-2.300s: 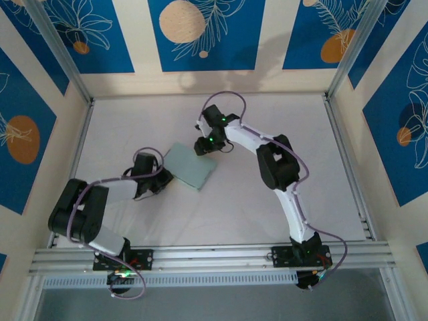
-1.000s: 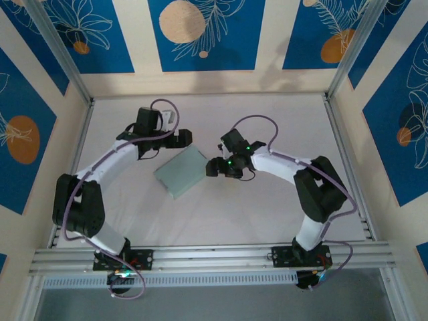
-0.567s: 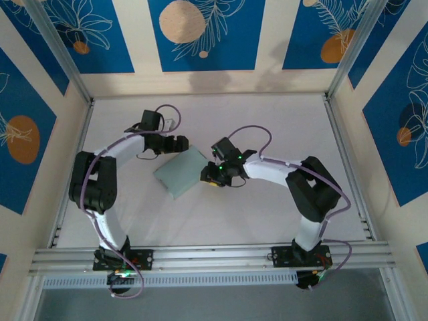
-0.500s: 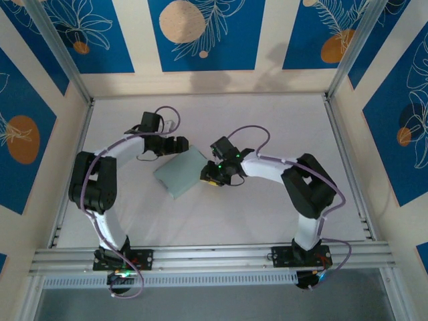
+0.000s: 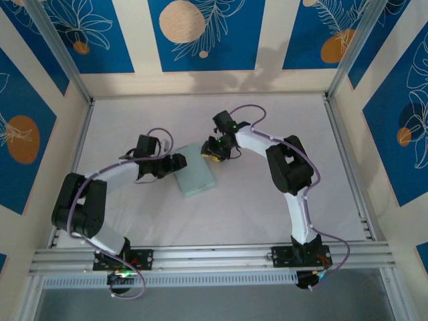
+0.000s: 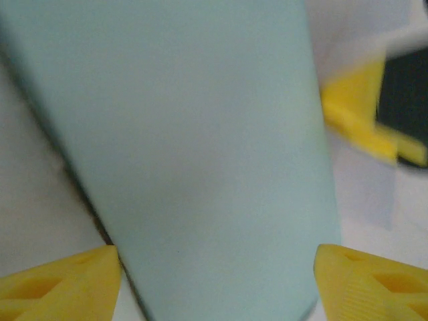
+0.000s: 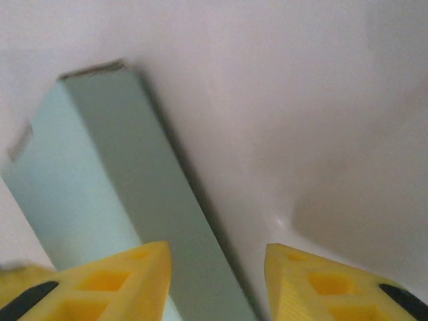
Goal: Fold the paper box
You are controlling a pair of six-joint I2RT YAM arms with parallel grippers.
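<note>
Paper box (image 5: pixel 195 172) lies flat mid-table (image 5: pixel 267 200), blurred and cropped in the left wrist view. Left claw (image 5: pixel 176 162) at its 9 o'clock, fingers spread astride it, grip unclear. Right claw (image 5: pixel 211 154) at 1 o'clock, parted, holding nothing; its view shows the box's side wall.

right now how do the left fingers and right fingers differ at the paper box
The left fingers flank the paper box across its full width, one at each long side. The right fingers straddle just one long edge, one over the top face and one over the table. The left fingers stand wider apart than the right fingers. Both pairs are yellow and close to the same box.
</note>
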